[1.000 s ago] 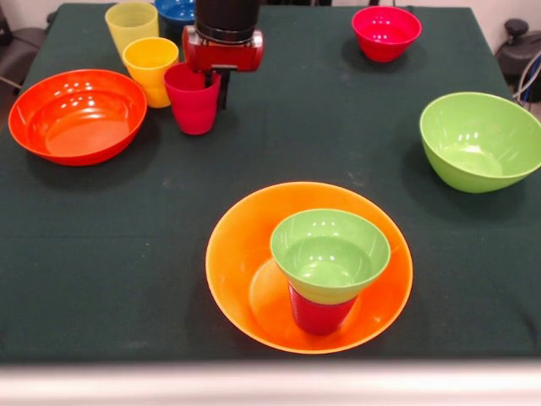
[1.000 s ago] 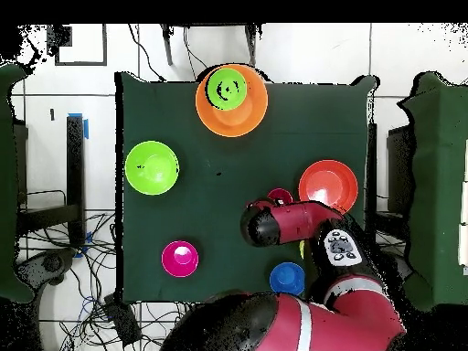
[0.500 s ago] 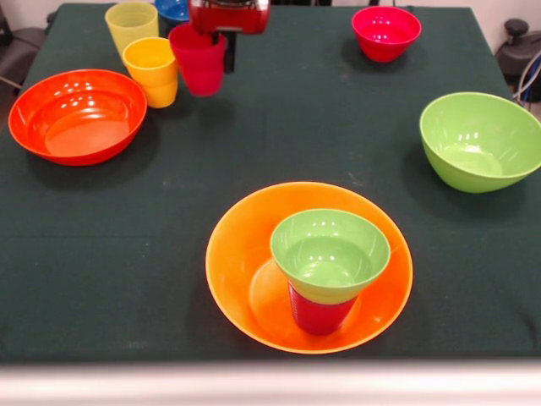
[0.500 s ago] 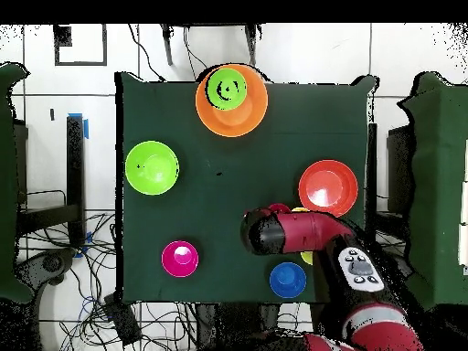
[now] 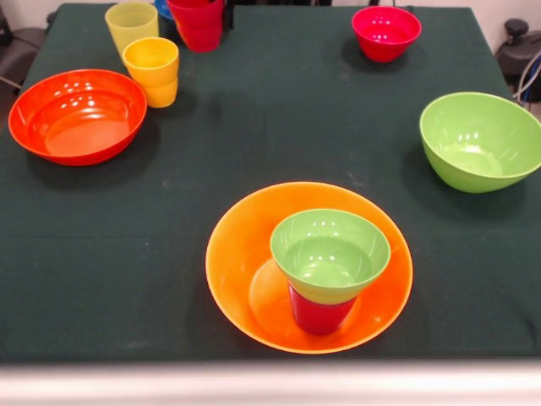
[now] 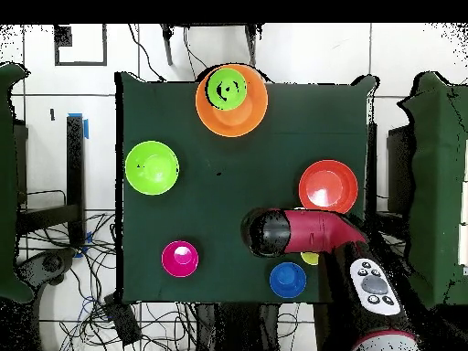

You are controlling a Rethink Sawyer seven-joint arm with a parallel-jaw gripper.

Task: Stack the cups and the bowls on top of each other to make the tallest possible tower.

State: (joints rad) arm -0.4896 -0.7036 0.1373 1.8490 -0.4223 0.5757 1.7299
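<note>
Near the front edge of the dark green worktop [image 5: 279, 127] stands the tower [image 5: 325, 271]: a large yellow-orange bowl [image 5: 232, 271] with a dark red-looking cup [image 5: 319, 315] upright in its middle and a small green bowl [image 5: 330, 254] sitting on that cup's rim, mouth up. At the top edge of the front view a red-pink cup [image 5: 199, 24] hangs above the cloth, its upper part cut off by the frame. Most of what grips it lies out of that view, so I cannot tell from these pictures how the tool is set. From overhead the red and black arm [image 6: 306, 233] reaches over the worktop and covers that cup and the tool below it. Just beside the raised cup stand a pale yellow cup [image 5: 131, 25] and a yellow-orange cup [image 5: 152, 70], close together, with a sliver of the blue bowl [image 5: 163, 8] behind them. A wide orange-red bowl [image 5: 78, 116] rests near the two cups. Across the worktop, well apart from the rest, sit a small red-pink bowl [image 5: 385, 32] and a large green bowl [image 5: 479, 141], both mouth up.
</note>
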